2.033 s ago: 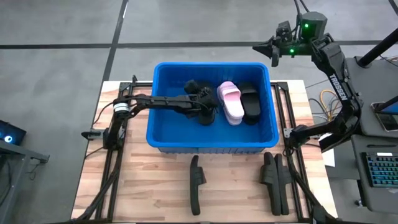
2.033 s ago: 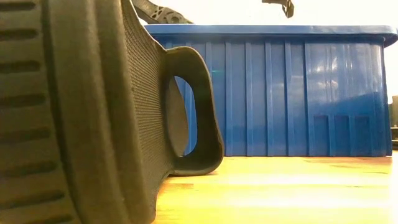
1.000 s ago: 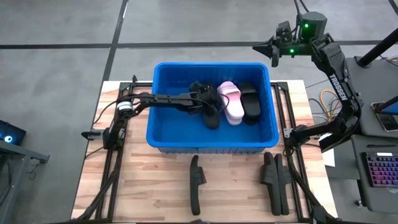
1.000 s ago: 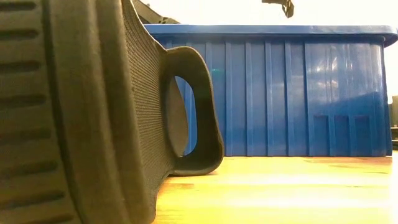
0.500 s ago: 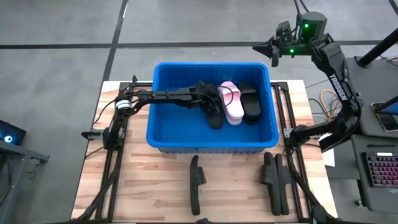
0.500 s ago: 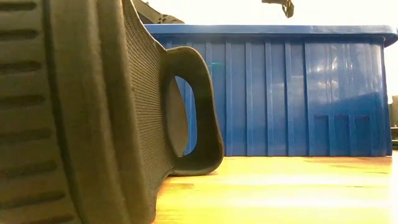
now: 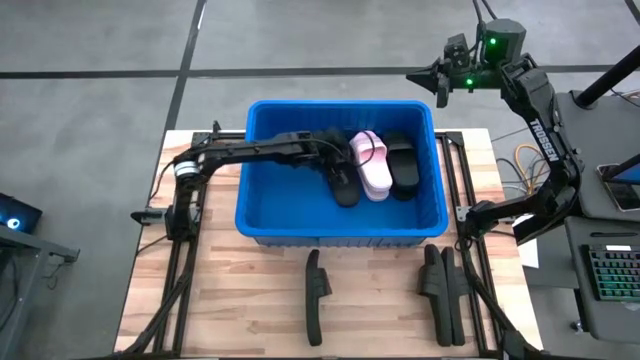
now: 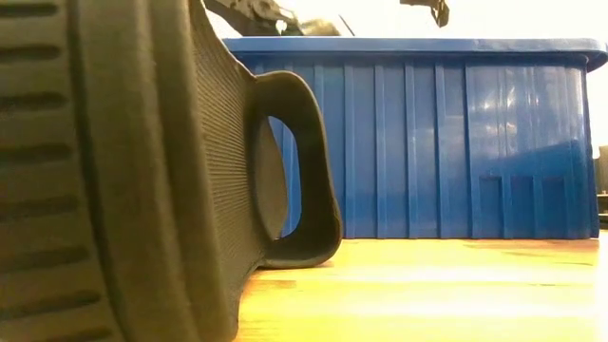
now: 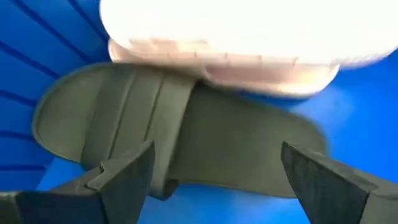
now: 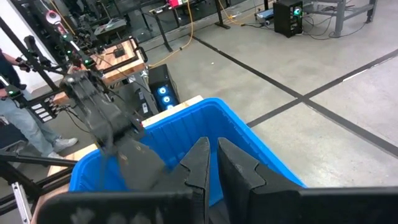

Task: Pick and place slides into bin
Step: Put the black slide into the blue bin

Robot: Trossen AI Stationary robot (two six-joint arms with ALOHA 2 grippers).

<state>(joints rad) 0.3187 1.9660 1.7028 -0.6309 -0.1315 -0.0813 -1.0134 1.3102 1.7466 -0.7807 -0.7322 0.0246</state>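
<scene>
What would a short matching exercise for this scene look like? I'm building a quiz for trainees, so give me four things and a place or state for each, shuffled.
Things:
1. left tool
2. right tool
3. pink slides
4. lone black slide

Places or states:
A. on its edge on the wooden table, in front of the bin
B. open, above a black slide in the bin
C. shut, raised behind the bin's far right corner
D. stacked inside the bin

Pairs: 1-B, 2-C, 3-D, 4-A
</scene>
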